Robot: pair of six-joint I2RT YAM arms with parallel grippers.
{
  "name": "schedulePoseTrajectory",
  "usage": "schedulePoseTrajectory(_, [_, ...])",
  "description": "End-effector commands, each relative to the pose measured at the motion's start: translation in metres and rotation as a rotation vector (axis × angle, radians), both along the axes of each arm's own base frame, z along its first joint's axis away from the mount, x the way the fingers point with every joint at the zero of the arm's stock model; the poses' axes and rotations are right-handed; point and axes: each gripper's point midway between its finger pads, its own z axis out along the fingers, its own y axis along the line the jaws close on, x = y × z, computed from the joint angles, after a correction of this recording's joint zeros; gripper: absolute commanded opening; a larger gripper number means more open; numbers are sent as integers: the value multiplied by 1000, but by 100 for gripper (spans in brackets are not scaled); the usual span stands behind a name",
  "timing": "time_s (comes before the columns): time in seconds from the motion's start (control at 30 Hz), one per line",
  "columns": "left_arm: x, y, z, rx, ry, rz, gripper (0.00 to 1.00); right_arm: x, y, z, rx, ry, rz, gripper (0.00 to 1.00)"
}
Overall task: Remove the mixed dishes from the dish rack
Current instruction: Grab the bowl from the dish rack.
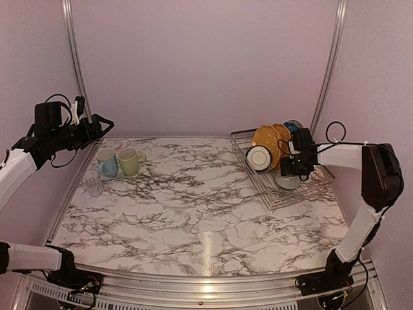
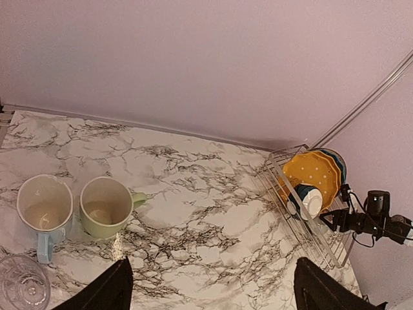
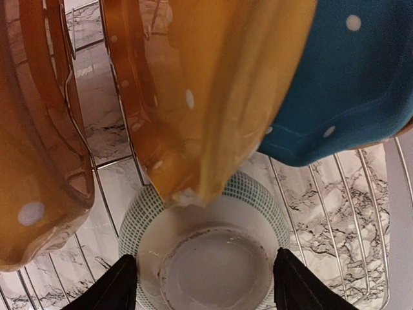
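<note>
In the far right corner of the table (image 1: 193,213), the dish rack (image 1: 310,187) holds the mustard-yellow plates (image 1: 271,139) and a blue plate (image 3: 348,84) on edge in its slots, with a bowl (image 3: 193,223) lying below them. The right gripper (image 3: 202,256) straddles that bowl, a finger at each side of its rim, probably to lift it clear of the plates. Whether it grips, I cannot tell. Well apart on the left, the light-blue mug (image 2: 44,210), pale-green mug (image 2: 105,206) and glass (image 2: 22,284) stand on the table. The left gripper (image 2: 211,271) hangs above them, spread wide and empty.

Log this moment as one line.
left end effector open, empty | right end effector straddling bowl in dish rack, contact unclear | out: blue mug, green mug, glass | racked: plates
</note>
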Motion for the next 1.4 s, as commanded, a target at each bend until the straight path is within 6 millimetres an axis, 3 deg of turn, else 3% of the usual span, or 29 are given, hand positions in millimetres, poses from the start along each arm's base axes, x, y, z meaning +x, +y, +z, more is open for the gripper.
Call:
schedulePoseTrajectory(0.0, [-6, -3, -3, -7, 8, -13, 88, 21, 5, 14, 23, -67, 11, 68])
schedulePoseTrajectory(0.13, [-6, -4, 0, -12, 3, -16, 88, 20, 6, 9, 33, -50, 9, 59])
schedulePoseTrajectory(0.33, [-6, -5, -5, -14, 16, -17, 89, 19, 2, 10, 15, -59, 1, 63])
schedulePoseTrajectory(0.6, [-4, -10, -11, -36, 26, -26, 89, 14, 3, 14, 26, -66, 3, 42])
schedulePoseTrajectory(1.0, [10, -31, -18, -62, 45, -72, 89, -8, 9, 53, 107, -176, 27, 27])
schedulePoseTrajectory(1.37, [14, -50, -28, -54, 68, -110, 89, -16, 13, 77, 156, -255, 39, 15])
